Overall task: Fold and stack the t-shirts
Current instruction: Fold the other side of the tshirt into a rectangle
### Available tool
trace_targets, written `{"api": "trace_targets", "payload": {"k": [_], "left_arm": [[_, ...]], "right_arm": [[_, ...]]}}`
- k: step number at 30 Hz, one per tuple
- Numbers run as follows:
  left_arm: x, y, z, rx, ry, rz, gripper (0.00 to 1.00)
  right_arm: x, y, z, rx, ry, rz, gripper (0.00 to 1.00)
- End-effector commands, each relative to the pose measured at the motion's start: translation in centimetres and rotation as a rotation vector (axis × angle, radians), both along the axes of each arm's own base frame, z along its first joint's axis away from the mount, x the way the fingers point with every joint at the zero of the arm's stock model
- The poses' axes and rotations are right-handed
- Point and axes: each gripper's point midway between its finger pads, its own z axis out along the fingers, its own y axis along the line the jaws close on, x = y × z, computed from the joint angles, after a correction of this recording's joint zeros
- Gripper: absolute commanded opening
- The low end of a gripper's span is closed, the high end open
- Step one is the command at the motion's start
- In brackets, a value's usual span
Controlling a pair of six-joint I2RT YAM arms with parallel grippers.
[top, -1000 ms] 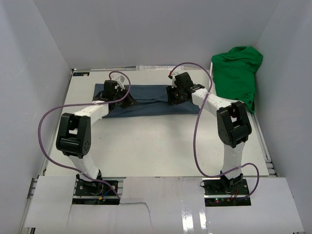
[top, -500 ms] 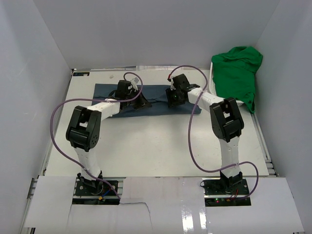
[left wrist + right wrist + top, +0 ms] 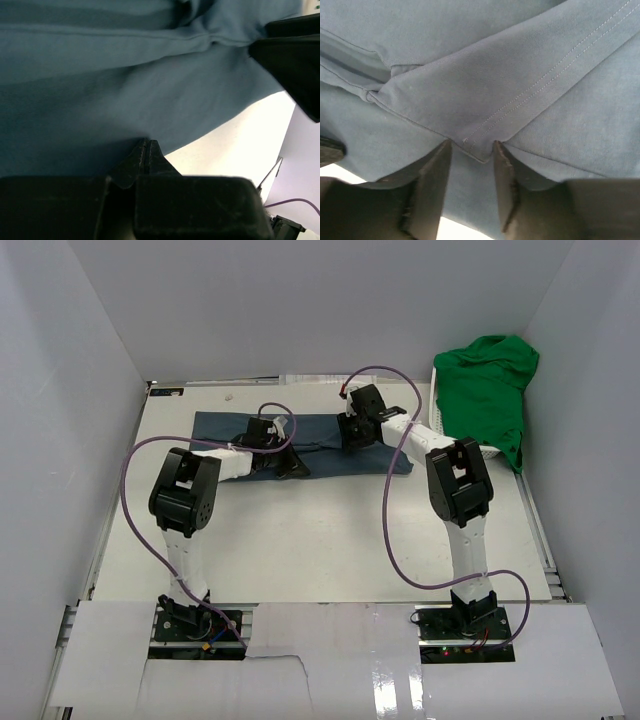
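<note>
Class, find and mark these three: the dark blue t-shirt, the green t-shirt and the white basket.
dark blue t-shirt (image 3: 318,430): top view, middle stretch of the flat cloth.
green t-shirt (image 3: 485,390): top view, middle of the bunched heap.
white basket (image 3: 438,400): top view, its left rim beside the green cloth.

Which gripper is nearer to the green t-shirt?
Right. The right gripper is over the dark blue t-shirt, a little to the left of the green t-shirt. The left gripper is farther left, at the blue shirt's near edge.

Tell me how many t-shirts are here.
2. The slate-blue t-shirt lies folded at the table's far middle; the green t-shirt is heaped over a white basket at right. Others may hide beneath.
</note>
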Motion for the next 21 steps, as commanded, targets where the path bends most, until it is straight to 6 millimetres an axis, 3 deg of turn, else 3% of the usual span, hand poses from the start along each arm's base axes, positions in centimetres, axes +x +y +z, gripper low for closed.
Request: {"api": "trace_targets", "payload": {"k": [1,5,19,20,21], "left_arm": [[-0.1,-0.2,0.5,0.004,-0.028,-0.017,0.0],[-0.3,0.0,0.4,0.012,-0.029,-0.017,0.0],[0.6,-0.2,1.9,0.028,-0.04,-0.026,0.0],[0.6,-0.2,1.8,0.03,-0.037,-0.027,0.0],[0.6,-0.3,1.8,0.031,-0.036,-0.03,0.0]], "right_arm": [[1.0,0.2,0.4,-0.008,-0.022,0.002,0.42],[0.9,0.2,0.3,-0.015,-0.013,0.004,0.37],[0.3,-1.0,0.7,-0.064,-0.015,-0.002,0.46],[0.3,-1.0,0.5,-0.065,-0.012,-0.003,0.43],[0.4,-0.9,0.1,-0.065,-0.007,-0.003,0.32]]}}
